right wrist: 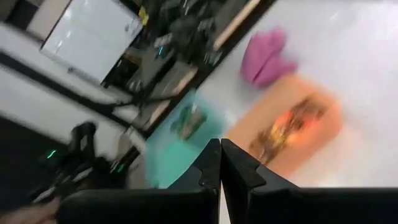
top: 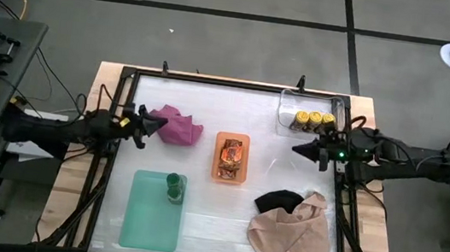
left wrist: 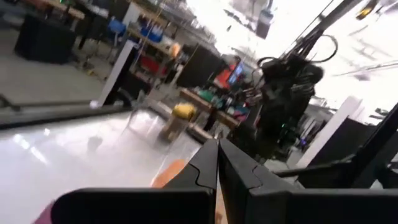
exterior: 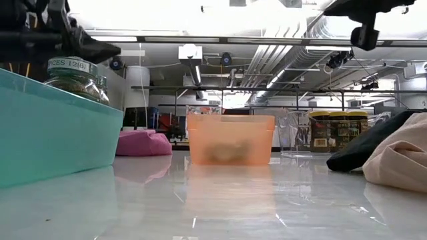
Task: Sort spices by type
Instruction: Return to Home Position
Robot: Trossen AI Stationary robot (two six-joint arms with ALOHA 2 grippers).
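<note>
Left gripper (top: 155, 123), right gripper (top: 299, 149) above surface sides, fingers pressed together, empty. Green jar (top: 174, 187) in teal bin (top: 149, 220); yellow jars (top: 314, 119) in clear bin (top: 315, 96); packets (top: 232, 154) in orange bin (top: 229, 179)

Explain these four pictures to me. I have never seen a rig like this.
This is a robot with two dark arms at a white table. One picture looks straight down, one looks level across the tabletop, and two come from cameras on the arms' wrists. The left gripper hovers beside the crumpled magenta cloth. The right gripper hovers near the clear plastic bin, which holds three yellow-lidded jars. Both grippers are shut and hold nothing. In the middle stands an orange plastic bin with orange-and-black packets inside. The teal green bin holds at least one green-lidded jar. A tan cloth lies partly over a black cloth.
</note>
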